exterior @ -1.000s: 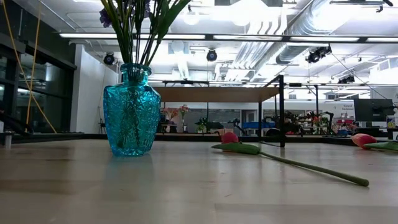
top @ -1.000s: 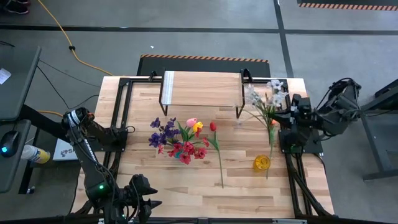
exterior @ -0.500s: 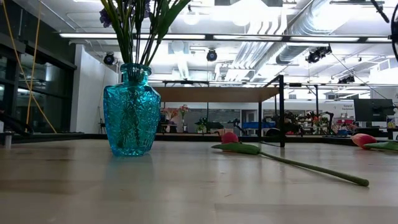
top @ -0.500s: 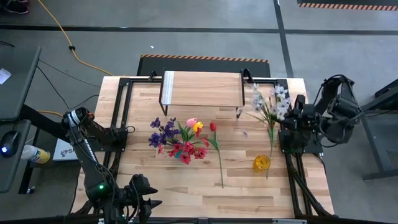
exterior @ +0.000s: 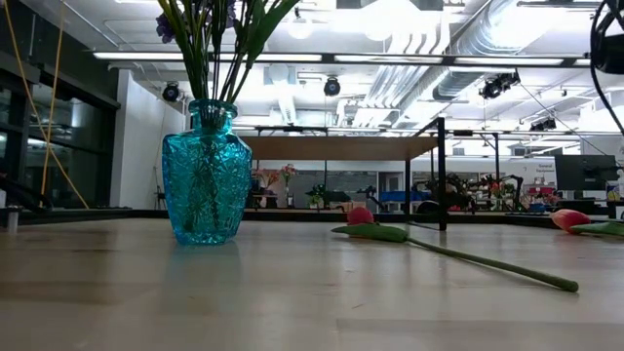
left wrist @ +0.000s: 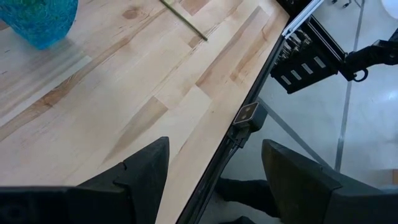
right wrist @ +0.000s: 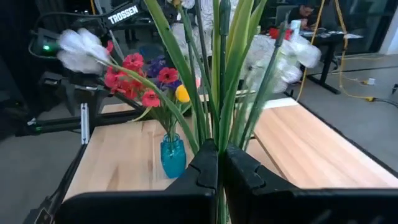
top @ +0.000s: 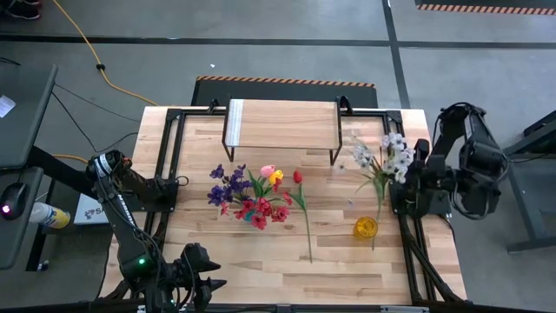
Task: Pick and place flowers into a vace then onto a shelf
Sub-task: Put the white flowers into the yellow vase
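Observation:
A blue glass vase (top: pixel 252 205) (exterior: pixel 206 185) stands mid-table holding purple, red, pink and yellow flowers (top: pixel 248 187). A red-budded flower (top: pixel 304 217) lies flat beside it, and a yellow glass vase stands near the right edge. My right gripper (right wrist: pixel 221 152) (top: pixel 410 172), at the right edge, is shut on a bunch of white flowers (top: pixel 384 156). The shelf (top: pixel 282 123) stands at the far edge. My left gripper (left wrist: pixel 211 168) (top: pixel 207 280) waits open over the near left corner. My right gripper pinches several green stems and leaves of the white flowers (right wrist: pixel 219 134) together between its two fingers. The fingers come nearly level from the table's right side and lie across the stems. The bunch stands upright above the fingers, lifted clear, with its white blooms (right wrist: pixel 81 46) spread overhead.
A thin green stem (top: pixel 375 228) lies on the boards by the yellow glass vase, below the held bunch. Black frame rails (top: pixel 408 235) run along the table's left and right sides. Bare boards (top: pixel 252 252) lie between the vase and the near edge.
My right gripper, still shut on the white flowers, has swung a little toward the near edge and rolled at the wrist. The bunch has gone with it, turning while clear of the table. The vase and the lying flower have kept their places.

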Robot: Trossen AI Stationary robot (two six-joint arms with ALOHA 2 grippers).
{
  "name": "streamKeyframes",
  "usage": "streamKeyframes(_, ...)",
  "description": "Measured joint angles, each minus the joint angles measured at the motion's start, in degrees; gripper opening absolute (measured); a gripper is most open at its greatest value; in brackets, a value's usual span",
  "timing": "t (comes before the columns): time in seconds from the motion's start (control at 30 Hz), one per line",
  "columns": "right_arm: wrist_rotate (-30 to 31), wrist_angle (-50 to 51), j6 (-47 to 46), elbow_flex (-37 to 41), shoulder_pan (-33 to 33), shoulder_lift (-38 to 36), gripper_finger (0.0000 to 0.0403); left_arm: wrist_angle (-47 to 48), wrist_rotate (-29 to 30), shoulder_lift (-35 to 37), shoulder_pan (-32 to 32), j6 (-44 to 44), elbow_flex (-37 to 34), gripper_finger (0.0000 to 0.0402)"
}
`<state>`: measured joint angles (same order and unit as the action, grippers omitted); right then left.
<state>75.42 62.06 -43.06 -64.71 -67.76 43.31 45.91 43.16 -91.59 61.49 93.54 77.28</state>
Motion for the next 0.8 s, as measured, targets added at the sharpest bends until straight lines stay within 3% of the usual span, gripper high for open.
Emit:
streamKeyframes(0.2, -1.7, 1.2, -2.8, 0.3, -0.6, -1.0, 0.0001, -0.5, 0.0, 0.0, 0.0, 0.0, 0.0, 0.0287)
streamKeyframes(0.3, 0.0, -2.6, -2.9, 5.3, -0.6, -1.5, 0.0001, -0.6, 0.0, 0.0, 0.0, 0.0, 0.0, 0.0287)
streamKeyframes(0.53, 6.2, -29.1, 6.9, 22.0, -0.7, -5.5, 0.0, -0.7, 0.0, 0.0, 0.0, 0.0, 0.0, 0.0287)
streamKeyframes(0.8, 13.0, -48.2, 14.7, 33.1, -7.1, -8.5, 0.0, -2.0, 0.0, 0.0, 0.0, 0.0, 0.0, 0.0287)
